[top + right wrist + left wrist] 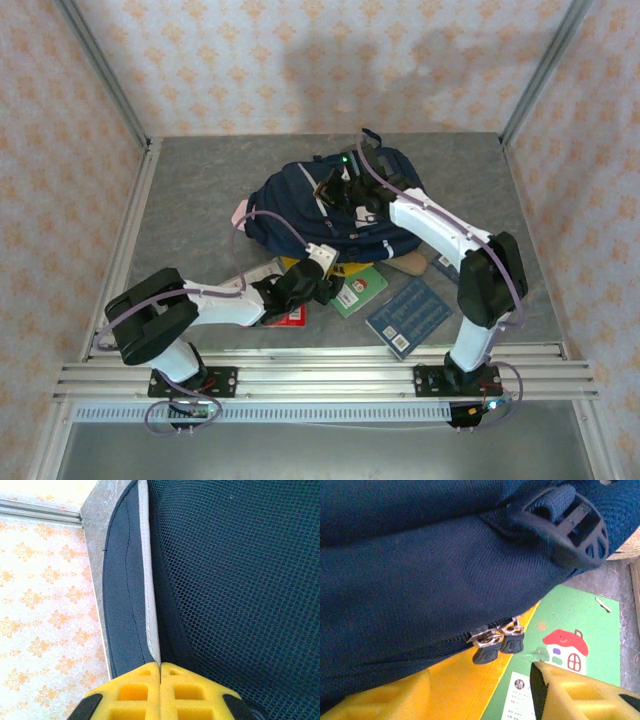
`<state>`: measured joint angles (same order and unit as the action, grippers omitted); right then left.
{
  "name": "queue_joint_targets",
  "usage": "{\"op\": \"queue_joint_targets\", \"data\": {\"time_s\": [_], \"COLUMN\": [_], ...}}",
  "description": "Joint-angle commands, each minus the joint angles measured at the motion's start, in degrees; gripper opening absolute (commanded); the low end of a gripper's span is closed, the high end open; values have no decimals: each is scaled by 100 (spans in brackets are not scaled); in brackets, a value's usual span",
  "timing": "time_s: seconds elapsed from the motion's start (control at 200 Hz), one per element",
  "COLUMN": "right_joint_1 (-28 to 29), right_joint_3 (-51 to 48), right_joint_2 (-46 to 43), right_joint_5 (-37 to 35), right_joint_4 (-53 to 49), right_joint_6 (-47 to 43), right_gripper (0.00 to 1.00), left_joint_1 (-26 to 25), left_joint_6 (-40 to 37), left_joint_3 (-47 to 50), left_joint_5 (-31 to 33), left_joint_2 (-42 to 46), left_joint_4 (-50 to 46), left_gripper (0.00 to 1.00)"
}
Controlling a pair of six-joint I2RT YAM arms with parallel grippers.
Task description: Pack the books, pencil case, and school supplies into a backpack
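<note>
At the far middle of the table [200,190] the navy backpack [300,200] lies zipped, with two arms working on it. The right gripper [160,677] has its jaws pressed together on the bag's pale grey stripe [148,580], apparently pinching that edge of fabric beside the mesh panel. At the bag's near edge the left gripper [480,685] hangs with jaws spread and nothing between them, just short of the paired zipper pulls [497,644]. The orange-yellow book [455,690] lies beneath the pulls, partly under the bag, and the green book [580,620] sits beside it. The dark blue book [410,315] and the red packet [292,318] wait on the table nearer the arm bases. None of these is packed yet, and the step in hand looks like opening the zip. To do it well, the left fingers should close on one dark pull tab only, not both and not the book cover below. They should then draw it along the line of the teeth while the right grip holds the fabric taut. A pull at an angle to the teeth risks dragging the whole bag over the books.
</note>
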<state>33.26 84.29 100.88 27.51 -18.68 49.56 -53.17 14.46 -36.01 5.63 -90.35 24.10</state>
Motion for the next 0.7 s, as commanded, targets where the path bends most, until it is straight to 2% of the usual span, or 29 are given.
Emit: {"op": "queue_joint_targets", "data": {"time_s": [0.0, 0.065, 0.245, 0.385, 0.48, 0.695], "right_joint_1": [-38, -38, -38, -38, -38, -34], "right_joint_3": [-93, -163, -279, -316, -344, -365], "right_joint_2": [-288, -308, -376, -406, -415, -411], "right_joint_5": [137, 169, 141, 37, -30, -138], "right_joint_4": [522, 605, 611, 519, 481, 400], "right_joint_6": [149, 176, 118, -4, -76, -205], "right_gripper": [0, 0, 0, 0, 0, 0], "left_joint_1": [-27, -15, 75, 228, 260, 277], "left_joint_6": [-153, -184, -131, 2, 30, 109], "left_joint_3": [-328, -392, -367, -151, -33, 155], "left_joint_5": [483, 598, 608, 377, 280, 161], "left_joint_2": [-178, -245, -219, -89, -2, 148], "left_joint_4": [108, 80, -50, -40, -46, -64], "left_gripper": [52, 47, 18, 5, 0, 0]}}
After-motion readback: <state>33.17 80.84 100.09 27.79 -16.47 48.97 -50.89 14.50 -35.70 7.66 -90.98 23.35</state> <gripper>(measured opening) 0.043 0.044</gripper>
